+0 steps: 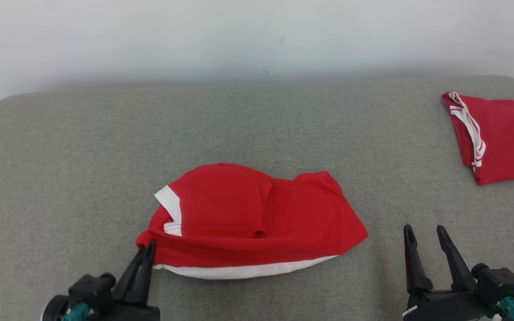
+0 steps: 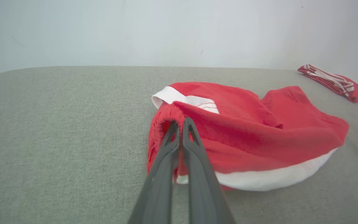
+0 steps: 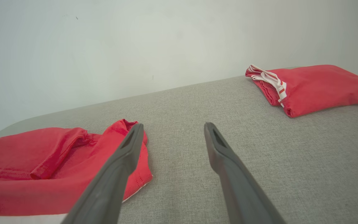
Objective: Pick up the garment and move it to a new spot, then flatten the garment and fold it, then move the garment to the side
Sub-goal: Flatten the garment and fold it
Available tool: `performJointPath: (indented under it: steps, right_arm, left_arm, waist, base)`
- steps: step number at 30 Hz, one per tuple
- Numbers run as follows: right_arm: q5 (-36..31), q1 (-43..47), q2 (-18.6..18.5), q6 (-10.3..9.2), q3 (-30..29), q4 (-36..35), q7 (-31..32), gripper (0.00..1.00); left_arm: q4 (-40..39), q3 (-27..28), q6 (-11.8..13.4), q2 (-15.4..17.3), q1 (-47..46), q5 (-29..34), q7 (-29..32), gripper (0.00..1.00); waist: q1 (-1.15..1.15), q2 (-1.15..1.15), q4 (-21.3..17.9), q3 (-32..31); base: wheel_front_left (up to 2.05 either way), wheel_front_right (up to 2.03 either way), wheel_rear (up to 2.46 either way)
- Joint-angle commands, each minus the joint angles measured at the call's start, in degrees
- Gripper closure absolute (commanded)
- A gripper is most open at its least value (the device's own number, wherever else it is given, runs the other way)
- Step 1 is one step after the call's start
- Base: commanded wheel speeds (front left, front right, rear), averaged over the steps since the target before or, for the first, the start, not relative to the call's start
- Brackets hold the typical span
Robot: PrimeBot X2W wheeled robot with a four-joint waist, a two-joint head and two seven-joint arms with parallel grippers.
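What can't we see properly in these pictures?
Crumpled red garment with white trim: head view, its own folds hide its shape.
Folded red garment with striped white trim: head view, right edge cuts it off.
Left tool: left wrist view, bunched cloth hides how much it pinches.

You have the red knit garment (image 1: 257, 214), trimmed with a white band along its near hem and a white cuff at its left end, lying in a loose, half-folded heap with a crease running down the middle of its top layer. Its near-left corner is bunched and pinched between the closed fingers of the left gripper (image 1: 149, 246), and from those tips the cloth spreads away to the right and beyond. Its right end lies low, off to the left of the spread fingers of the right gripper (image 1: 424, 228), clear of them.
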Motion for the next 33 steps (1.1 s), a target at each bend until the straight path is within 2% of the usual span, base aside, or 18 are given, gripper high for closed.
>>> performJointPath:
  steps: [1,7,15,16,17,18,24,33]
  right_arm:
    - [-0.35,-0.43,-0.29,-0.16,-0.02,-0.09,0.06,0.00]
    - [-0.52,-1.18,-0.60,-0.16,-0.29,0.11,0.29,0.00]
    - [-0.56,-1.53,-0.78,-0.16,-0.63,1.52,-0.04,0.00]
    - [-0.59,-1.39,-0.76,-0.16,-0.88,1.71,-0.10,0.00]
    - [-0.59,-1.21,-0.74,-0.16,-0.99,1.83,-0.18,0.00]
    - [-0.55,-1.01,-0.70,-0.16,-0.99,1.90,-0.20,0.00]
    - [-0.11,-0.14,-0.43,-0.16,-0.87,2.41,-0.46,0.00]
    - [0.21,0.92,0.01,-0.16,-0.70,2.87,-0.72,0.00]
  left_arm:
    - [0.59,0.25,-0.23,0.28,-0.99,-0.07,-0.32,1.00]
    - [8.43,2.39,-1.92,0.13,-7.07,0.28,-0.81,1.00]
    - [15.43,5.62,-3.67,-1.79,-10.61,2.75,-0.87,1.00]
    - [15.49,6.13,-3.89,-2.23,-10.54,3.21,-0.87,0.79]
    - [15.42,6.56,-3.88,-2.61,-10.22,3.71,-0.87,0.67]
    - [15.23,7.03,-4.10,-2.96,-9.73,4.12,-0.87,0.00]
    - [11.55,8.95,-4.83,-6.13,-5.59,5.99,-0.89,0.00]
    - [6.47,8.06,-5.22,-9.54,2.24,8.23,-0.89,0.00]
  waist:
    - [0.00,0.00,-1.04,0.85]
    - [0.00,0.00,-3.12,2.23]
    - [0.00,0.00,-3.43,1.82]
    - [0.00,0.00,-3.14,1.52]
    - [0.00,0.00,-2.82,1.30]
    - [0.00,0.00,-2.46,1.03]
    - [0.00,0.00,0.51,-0.82]
    - [0.00,0.00,4.19,-2.34]
  base:
    - [0.00,0.00,0.00]
    - [0.00,0.00,0.00]
    - [0.00,0.00,0.00]
    - [0.00,0.00,0.00]
    - [0.00,0.00,0.00]
    - [0.00,0.00,0.00]
    - [0.00,0.00,0.00]
    - [0.00,0.00,0.00]
